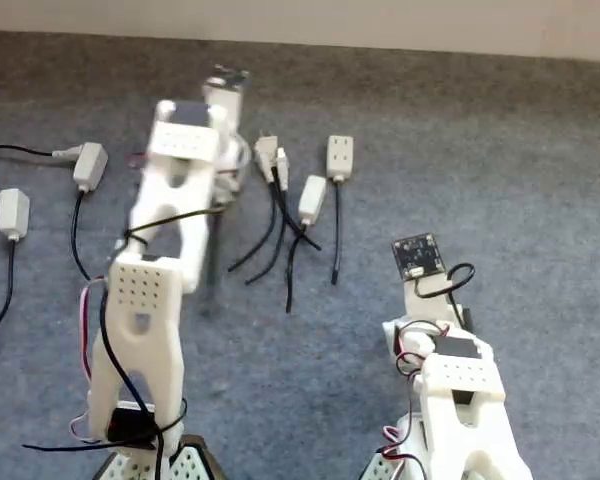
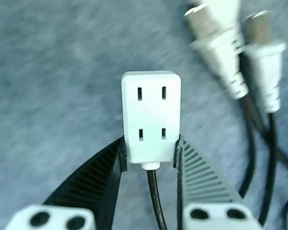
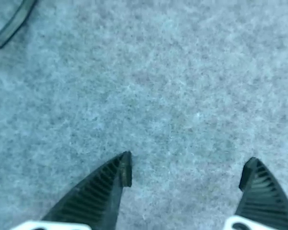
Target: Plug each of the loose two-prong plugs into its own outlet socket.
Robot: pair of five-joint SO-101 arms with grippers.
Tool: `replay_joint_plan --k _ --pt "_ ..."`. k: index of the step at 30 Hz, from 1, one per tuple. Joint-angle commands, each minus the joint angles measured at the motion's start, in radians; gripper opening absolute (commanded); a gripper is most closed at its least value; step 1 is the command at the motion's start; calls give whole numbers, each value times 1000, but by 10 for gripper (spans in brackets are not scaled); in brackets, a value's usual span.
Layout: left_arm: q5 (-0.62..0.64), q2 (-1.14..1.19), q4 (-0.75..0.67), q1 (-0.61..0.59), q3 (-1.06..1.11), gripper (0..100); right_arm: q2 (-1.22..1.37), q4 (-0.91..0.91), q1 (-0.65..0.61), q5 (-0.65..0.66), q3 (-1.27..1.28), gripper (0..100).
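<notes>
Left claw (image 2: 150, 146) squeezing white outlet socket (image 2: 151, 112), plug (image 2: 221, 52) lying near that claw. Right claw (image 3: 187, 167) part open over grey worktop (image 3: 182, 72).

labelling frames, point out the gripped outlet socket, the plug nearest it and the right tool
outlet socket (image 2: 151, 110), left wrist view, face centre
plug (image 2: 218, 48), left wrist view, white body
right tool (image 3: 189, 163), right wrist view, midway between fingertips
</notes>
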Motion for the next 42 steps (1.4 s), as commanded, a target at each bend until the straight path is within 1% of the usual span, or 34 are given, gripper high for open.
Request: replay_joint_plan --k 1,3,5,10,13,17,20,22,26,30,32,36,40,42 --pt "-78 -87 232 -27 -295 42 -15 -13 -12 -5 -2 350" --pt "-83 -147 235 -27 -303 42 -15 -13 -13 -5 -2 350" --pt "-115 -229 235 -19 -240 42 -15 -13 -13 -5 -2 350" --pt "-245 -478 233 76 143 39 -15 -13 -13 -5 -2 350" --pt "-321 -688 232 180 381 39 -15 -13 -13 -5 -2 350" --pt "-402 -1038 229 369 705 39 -15 -13 -13 -5 -2 350" --pt "-431 -1280 226 487 980 39 -15 -13 -12 -5 -2 350" --pt "-439 -1419 167 533 1191 39 -15 -13 -12 -5 -4 350" --pt "-497 -1636 8 542 1601 39 -15 -13 -12 -5 -2 350" --pt "-606 -1799 -149 553 1951 40 -15 -13 -12 -5 -2 350" --pt "-686 -1863 -212 570 2091 39 -15 -13 -12 -5 -2 350" --pt "-775 -1963 -278 607 2258 41 -15 -13 -12 -5 -4 350" --pt "-812 -2015 -330 599 2313 41 -15 -13 -12 -5 -4 350" --pt "-825 -2014 -358 568 2316 42 -15 -13 -12 -5 -4 350"
